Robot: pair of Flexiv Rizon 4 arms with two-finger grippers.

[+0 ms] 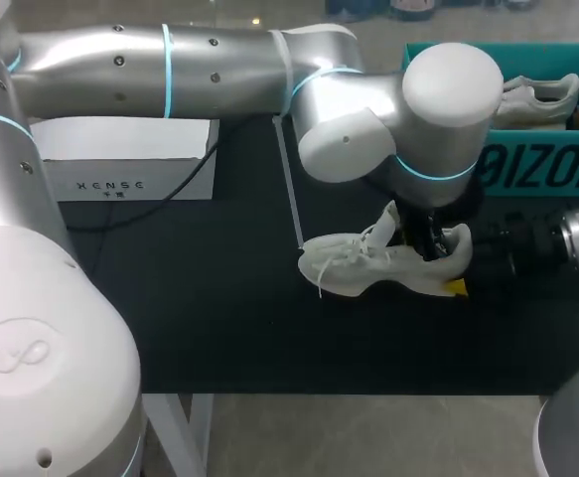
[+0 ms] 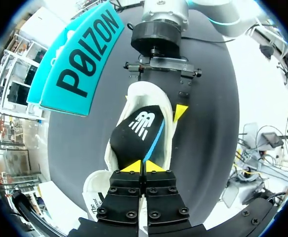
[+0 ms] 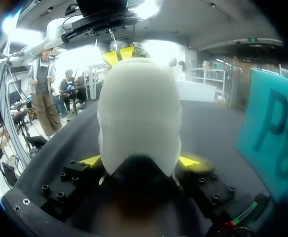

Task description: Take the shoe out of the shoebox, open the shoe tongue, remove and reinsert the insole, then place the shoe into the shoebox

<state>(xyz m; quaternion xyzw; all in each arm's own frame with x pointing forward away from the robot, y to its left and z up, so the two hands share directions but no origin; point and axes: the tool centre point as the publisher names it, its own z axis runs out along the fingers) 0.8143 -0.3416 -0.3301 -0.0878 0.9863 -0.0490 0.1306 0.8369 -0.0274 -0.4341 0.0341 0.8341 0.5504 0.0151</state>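
step: insole work, judged removal or refit; which of the two I cannot tell
left gripper (image 2: 143, 167): jaws nearly closed, pinching the insole (image 2: 136, 133) where it bows up out of the shoe opening
right gripper (image 3: 141, 160): jaws set wide, clamped on the heel of the white sneaker (image 1: 368, 268) from both sides, toe pointing away from it
sneaker place: on its sole on the black table (image 1: 210, 318), heel between the right jaws, opening under the left jaws; outside the teal shoebox (image 1: 542, 169), which sits just beside the right gripper
do it well: right arm should hold the heel firm as an anchor; left should move the insole along the shoe's length, low and slow, so it slides rather than folds; grip looks thin, so slip is a risk
insole: black, thin, flexible foam, white logo, blue stripe along one edge, curved like a tongue
sneaker: white knit-looking upper, soft; thick sculpted white sole, loose laces at the toe side
shoebox: stiff card, open top, a second white sneaker (image 1: 539, 97) inside
table: matte dark mat, flat
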